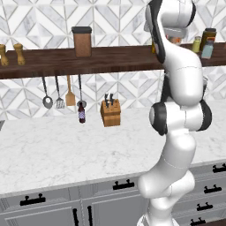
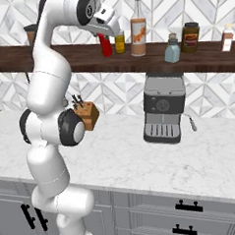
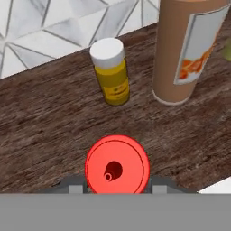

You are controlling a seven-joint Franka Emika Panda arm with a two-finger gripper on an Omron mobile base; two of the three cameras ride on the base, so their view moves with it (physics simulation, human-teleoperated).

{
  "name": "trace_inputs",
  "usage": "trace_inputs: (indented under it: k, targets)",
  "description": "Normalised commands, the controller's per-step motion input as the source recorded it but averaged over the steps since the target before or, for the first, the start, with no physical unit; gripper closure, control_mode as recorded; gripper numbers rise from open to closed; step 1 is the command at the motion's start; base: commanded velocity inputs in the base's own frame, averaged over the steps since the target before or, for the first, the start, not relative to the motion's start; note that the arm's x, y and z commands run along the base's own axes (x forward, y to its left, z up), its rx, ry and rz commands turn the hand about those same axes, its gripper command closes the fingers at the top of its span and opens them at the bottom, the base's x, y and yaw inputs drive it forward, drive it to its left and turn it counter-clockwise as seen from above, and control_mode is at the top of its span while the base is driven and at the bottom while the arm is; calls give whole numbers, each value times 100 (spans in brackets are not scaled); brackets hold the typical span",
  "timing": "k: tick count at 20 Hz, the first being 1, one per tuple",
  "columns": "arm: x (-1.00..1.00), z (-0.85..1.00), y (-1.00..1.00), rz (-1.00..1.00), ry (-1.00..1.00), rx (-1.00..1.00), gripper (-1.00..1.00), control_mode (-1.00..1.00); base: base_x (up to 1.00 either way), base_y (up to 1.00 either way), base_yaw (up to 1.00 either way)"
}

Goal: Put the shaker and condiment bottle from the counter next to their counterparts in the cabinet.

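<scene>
From the left base view the white arm blocks much of the cabinet; a brown canister stands on the plank, utensils hang below, a knife block sits on the marble surface; the shaker is up on the shelf at the far left. From the right base view the condiment bottle stands on the shelf under the gripper, beside a small yellow jar and a tall orange-labelled bottle; an espresso machine sits beneath. In the hand view, the red cap looks round with a centre nozzle; jaws closed against its two sides.
</scene>
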Motion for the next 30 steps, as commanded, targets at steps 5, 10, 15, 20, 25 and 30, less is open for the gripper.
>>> trace_inputs:
  k: [5,10,15,20,25,30]
  targets:
    - [37,-22,6,0,0,-18,100,-100,0,0,0]
    - [9,-4,1,0,2,-2,100,-100,0,0,0]
    - [26,-7,-3,0,20,19,100,-100,0,0,0]
    - [0,0,0,0,0,2,100,-100,0,0,0]
    - [0,0,0,0,1,0,100,-100,0,0,0]
    - [0,-4,-10,0,2,0,100,-100,0,0,0]
